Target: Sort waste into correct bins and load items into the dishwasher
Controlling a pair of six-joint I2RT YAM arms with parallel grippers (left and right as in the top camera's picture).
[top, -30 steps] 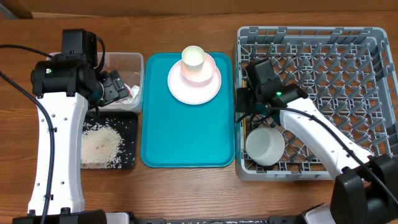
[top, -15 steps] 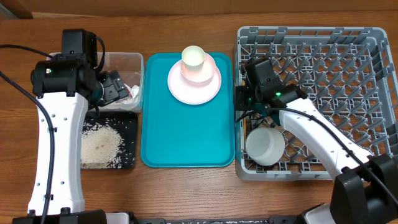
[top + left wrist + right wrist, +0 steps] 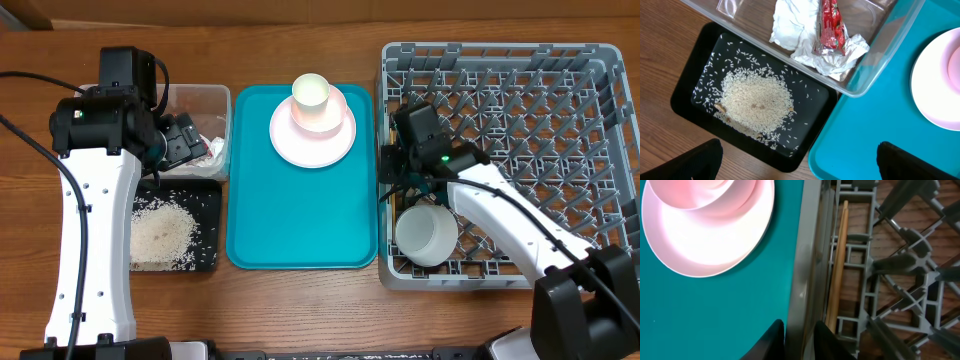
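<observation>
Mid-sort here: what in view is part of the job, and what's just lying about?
Job: tissue, red wrapper, rice, clear tub, black tray, plate, cup, bowls, chopsticks, dish rack.
Just there: teal tray, table.

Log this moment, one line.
left gripper open, empty | right gripper nearly closed at dishwasher edge | chopsticks, bowl racked | plate, cup pending

Grey plastic rack (image 3: 500,47), wooden chopsticks (image 3: 838,265), glossy red wrapper (image 3: 830,25).

One plate (image 3: 288,143), two bowls, one cup (image 3: 426,235), rack (image 3: 560,120), tub (image 3: 200,100), teal tray (image 3: 300,220), black tray (image 3: 205,215), wrapper (image 3: 830,25), rice heap (image 3: 755,102).
</observation>
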